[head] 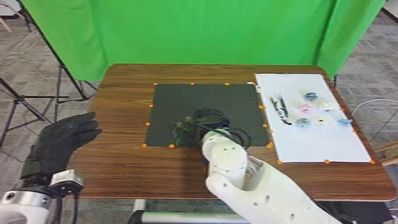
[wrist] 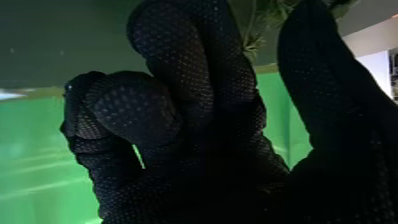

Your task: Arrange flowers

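Though greenery (wrist: pixel 266 16) in both views, head-view flowers (head: pixel 306 108)

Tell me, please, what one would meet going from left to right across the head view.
Left hand → green sprigs → right hand → long dark shape → pink flower → rightmost blue flower

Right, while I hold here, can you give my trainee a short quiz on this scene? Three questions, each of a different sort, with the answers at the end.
1. True or false: the pink flower lies on the white sheet.
2. Multiple choice: what is over the dark mat?
A) the left hand
B) the right hand
C) a flower vase
3. Fill in the blank: in the head view, green foliage shows to the ____ of the right hand.

Key: 1 true; 2 B; 3 left.
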